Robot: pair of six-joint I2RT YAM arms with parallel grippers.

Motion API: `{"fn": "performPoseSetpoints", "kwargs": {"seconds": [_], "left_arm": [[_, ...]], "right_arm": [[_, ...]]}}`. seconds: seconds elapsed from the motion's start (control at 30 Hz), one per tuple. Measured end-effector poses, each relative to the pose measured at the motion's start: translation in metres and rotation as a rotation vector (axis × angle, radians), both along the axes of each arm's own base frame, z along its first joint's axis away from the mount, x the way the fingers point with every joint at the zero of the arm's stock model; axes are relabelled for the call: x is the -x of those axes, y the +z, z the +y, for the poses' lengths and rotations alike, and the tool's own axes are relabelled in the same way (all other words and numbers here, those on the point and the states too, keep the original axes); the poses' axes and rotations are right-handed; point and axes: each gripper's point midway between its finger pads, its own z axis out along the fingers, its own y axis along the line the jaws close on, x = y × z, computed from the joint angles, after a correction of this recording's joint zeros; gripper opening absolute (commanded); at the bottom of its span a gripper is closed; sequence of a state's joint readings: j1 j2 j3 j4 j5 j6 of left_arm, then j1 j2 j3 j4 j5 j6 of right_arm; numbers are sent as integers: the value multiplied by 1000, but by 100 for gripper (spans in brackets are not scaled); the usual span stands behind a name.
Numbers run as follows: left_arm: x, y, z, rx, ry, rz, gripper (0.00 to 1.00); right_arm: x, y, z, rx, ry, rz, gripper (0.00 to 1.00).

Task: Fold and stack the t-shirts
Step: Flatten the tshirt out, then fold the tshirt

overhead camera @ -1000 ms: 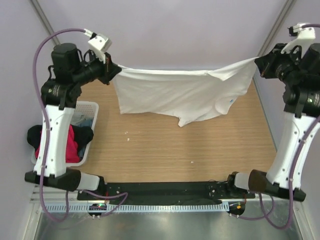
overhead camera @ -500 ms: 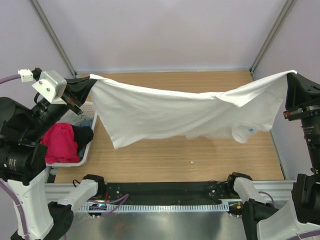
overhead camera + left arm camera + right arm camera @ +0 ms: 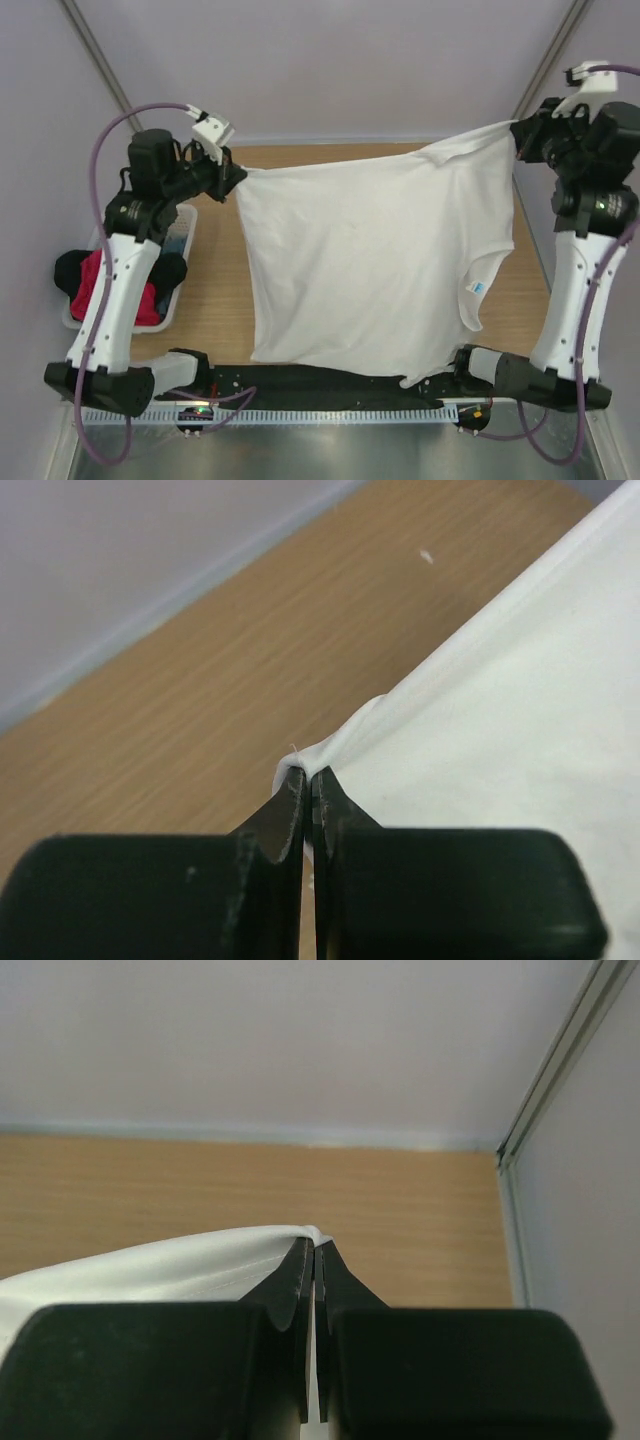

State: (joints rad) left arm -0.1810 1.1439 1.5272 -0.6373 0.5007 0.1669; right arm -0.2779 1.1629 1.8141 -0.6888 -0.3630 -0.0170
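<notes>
The white t-shirt (image 3: 370, 260) hangs spread out between my two grippers over the wooden table, its lower hem reaching the near edge. My left gripper (image 3: 237, 172) is shut on its far left corner, seen in the left wrist view (image 3: 308, 772) with cloth (image 3: 500, 710) pinched at the tips. My right gripper (image 3: 514, 133) is shut on the far right corner; the right wrist view (image 3: 314, 1244) shows the white hem (image 3: 150, 1265) clamped. A pink-red shirt (image 3: 145, 300) and a black shirt (image 3: 70, 268) lie in the basket at left.
A white plastic lattice basket (image 3: 186, 216) stands at the table's left edge under the left arm. The wooden table (image 3: 215, 290) shows beside the shirt. Frame posts and pale walls enclose the back and sides.
Both arms rose high and then came back down. The shirt, first bunched and hanging short, now hangs flat and full length.
</notes>
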Motion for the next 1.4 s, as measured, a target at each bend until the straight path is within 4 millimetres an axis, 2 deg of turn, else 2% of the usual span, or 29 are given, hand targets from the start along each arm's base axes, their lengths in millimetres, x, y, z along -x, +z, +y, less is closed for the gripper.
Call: {"fn": "performPoseSetpoints", "kwargs": {"seconds": [0.07, 0.17, 0.2, 0.3, 0.4, 0.47, 0.53, 0.63, 0.7, 0.93, 1.0, 1.23, 1.3, 1.4], "left_arm": [[-25, -49, -6, -22, -11, 129, 0], [-55, -116, -15, -46, -30, 299, 0], [-66, -139, -17, -55, -35, 355, 0], [-95, -198, -23, -82, -44, 481, 0], [-131, -252, -29, -108, -48, 586, 0], [-163, -280, -32, -117, -43, 630, 0], [-192, -300, -33, -117, -34, 638, 0], [-222, -320, -26, -117, -10, 650, 0], [-234, -324, -21, -120, 9, 643, 0], [-259, -305, -11, -130, 69, 571, 0], [-263, -302, -9, -135, 83, 556, 0], [-260, -298, -14, -148, 70, 559, 0], [-257, -287, -18, -159, 54, 557, 0], [-254, -263, -31, -154, 19, 539, 0]], "right_arm": [[-39, -56, -8, -36, 21, 141, 1], [-95, -152, -14, -93, 54, 372, 1], [-111, -185, -14, -104, 64, 446, 1], [-146, -265, -7, -110, 96, 611, 1], [-183, -330, 6, -94, 132, 733, 1], [-214, -357, 10, -70, 146, 775, 1], [-259, -374, 12, -31, 155, 766, 1], [-319, -371, 8, 21, 139, 664, 1], [-331, -372, 4, 41, 123, 638, 1], [-321, -397, 6, 57, 99, 692, 1], [-322, -398, 6, 57, 98, 692, 1], [-322, -396, 5, 50, 101, 687, 1], [-316, -397, 4, 38, 101, 701, 1], [-297, -394, 0, 10, 98, 741, 1]]}}
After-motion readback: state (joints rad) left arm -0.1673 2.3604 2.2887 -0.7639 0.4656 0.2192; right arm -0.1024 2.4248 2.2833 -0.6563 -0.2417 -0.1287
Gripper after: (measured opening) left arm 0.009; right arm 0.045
